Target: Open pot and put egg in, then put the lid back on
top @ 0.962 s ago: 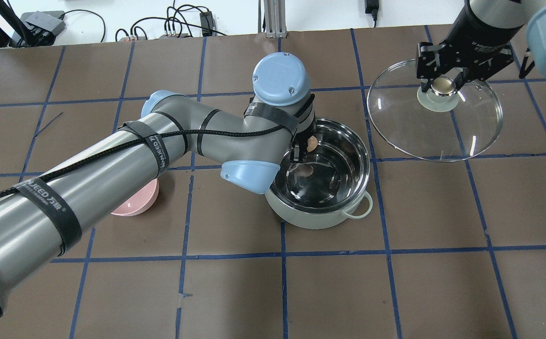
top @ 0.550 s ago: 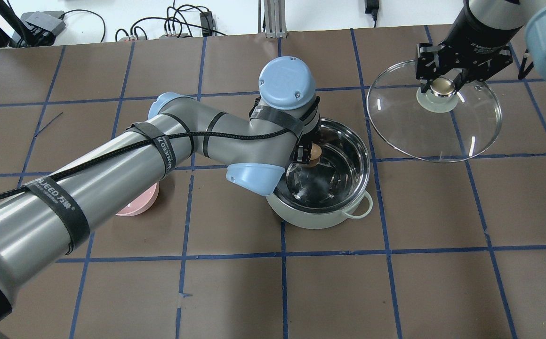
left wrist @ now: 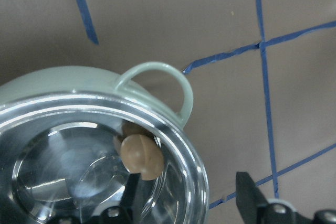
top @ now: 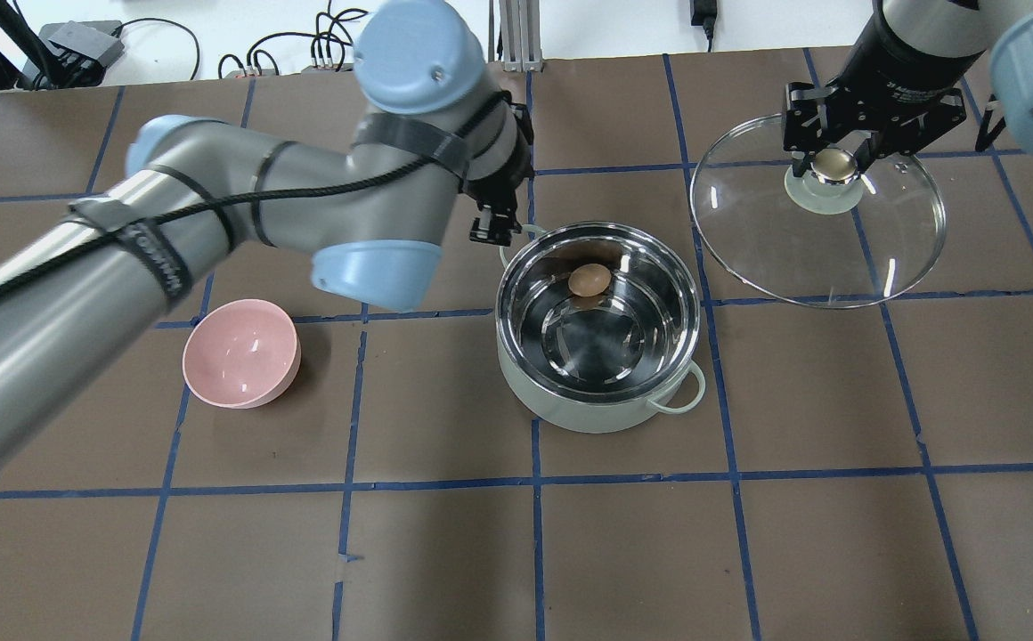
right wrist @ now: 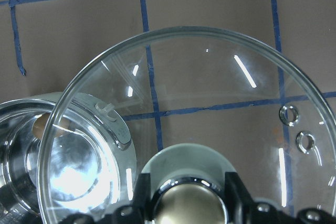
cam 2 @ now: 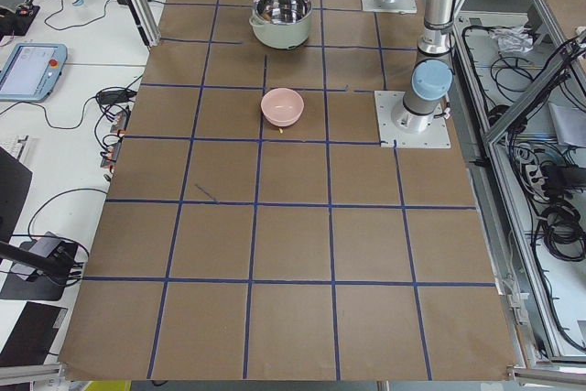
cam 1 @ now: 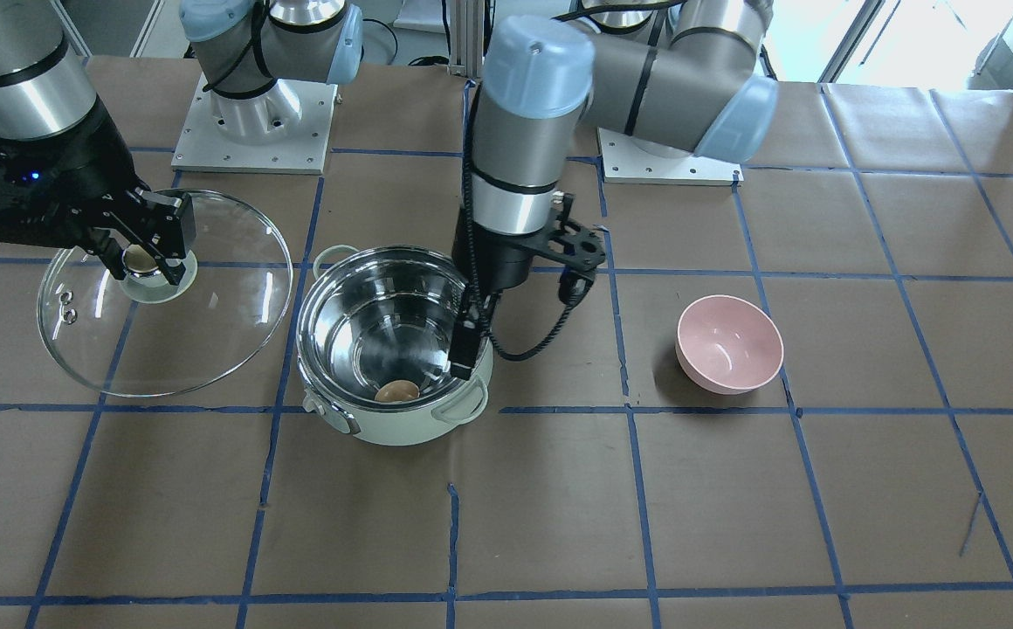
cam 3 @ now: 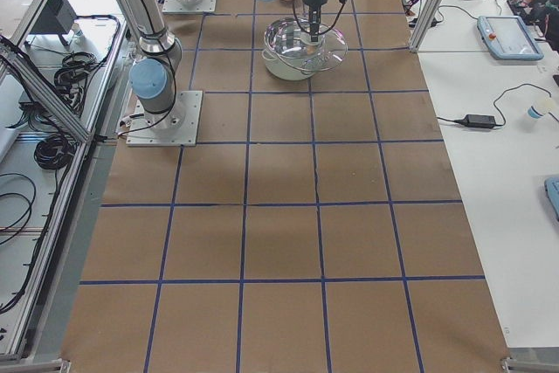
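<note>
Overhead exterior: my L gripper has dropped the egg & pulled up out of the pot, fingers apart, empty. Egg now lies inside vs the far wall. R gripper is clamped on the lid, up beside the pot. Lid goes back next, I reckon.

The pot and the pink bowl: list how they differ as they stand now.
The pot is plainly wider than the pink bowl. The pot is shiny steel inside and pale mint outside; the pink bowl is pink all over. The pot has loop side handles; the pink bowl has none. The pot holds the egg, which lies near its wall; the pink bowl holds nothing. Both are round and stand uncovered.
</note>
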### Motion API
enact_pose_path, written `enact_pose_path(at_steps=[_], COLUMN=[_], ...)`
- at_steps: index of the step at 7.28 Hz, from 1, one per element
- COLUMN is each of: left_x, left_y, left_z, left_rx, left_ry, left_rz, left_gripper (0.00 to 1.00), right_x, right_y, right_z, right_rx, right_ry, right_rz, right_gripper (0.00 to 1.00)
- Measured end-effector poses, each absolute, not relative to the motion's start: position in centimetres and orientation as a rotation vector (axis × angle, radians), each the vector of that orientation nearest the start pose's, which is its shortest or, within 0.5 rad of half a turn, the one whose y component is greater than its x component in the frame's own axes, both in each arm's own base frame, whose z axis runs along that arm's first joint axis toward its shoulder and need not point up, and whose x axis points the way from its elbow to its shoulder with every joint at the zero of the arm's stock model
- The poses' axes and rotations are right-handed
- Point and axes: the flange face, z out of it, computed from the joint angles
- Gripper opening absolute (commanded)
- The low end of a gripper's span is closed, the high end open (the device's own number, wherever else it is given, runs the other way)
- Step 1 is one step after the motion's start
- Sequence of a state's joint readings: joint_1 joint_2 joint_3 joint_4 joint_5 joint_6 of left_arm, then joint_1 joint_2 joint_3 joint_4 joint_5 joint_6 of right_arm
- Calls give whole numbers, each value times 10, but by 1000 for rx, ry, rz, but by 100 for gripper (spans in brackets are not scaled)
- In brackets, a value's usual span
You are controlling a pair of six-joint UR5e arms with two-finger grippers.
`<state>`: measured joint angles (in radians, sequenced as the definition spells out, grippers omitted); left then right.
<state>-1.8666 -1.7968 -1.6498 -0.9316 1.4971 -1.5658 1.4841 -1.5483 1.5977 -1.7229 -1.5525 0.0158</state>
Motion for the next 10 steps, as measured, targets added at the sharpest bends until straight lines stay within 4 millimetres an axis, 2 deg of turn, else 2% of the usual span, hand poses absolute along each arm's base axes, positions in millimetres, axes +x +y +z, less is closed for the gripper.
enact_pose_path(at_steps=[2,3,4,5,7,9,10], left_x=[-229,-201,-181,-167,-156,-136,-120], left_y=[-518,-500,-482,-466,-447,-441,-443], left_z=[445,465,481,493,514,533,537], left_rx=[-1738,-1543,-1351,-1148,-808,-541,-463], left_ry=[2881,2924,2936,2939,2983,3020,3043], left_rz=[-210,-192,-196,-205,-187,-77,-32], left_gripper=[72,76,76,79,79,84,87], right_x=[107,119,134,154,203,256,271], right_y=[-516,-514,-512,-511,-513,-516,-516], right_z=[472,469,467,463,447,424,412], right_rx=[162,181,207,242,323,377,387], right_ry=[3108,3103,3097,3089,3063,3011,2989], right_rz=[-148,-140,-137,-143,-165,-193,-197], right_gripper=[31,30,30,31,31,31,31])
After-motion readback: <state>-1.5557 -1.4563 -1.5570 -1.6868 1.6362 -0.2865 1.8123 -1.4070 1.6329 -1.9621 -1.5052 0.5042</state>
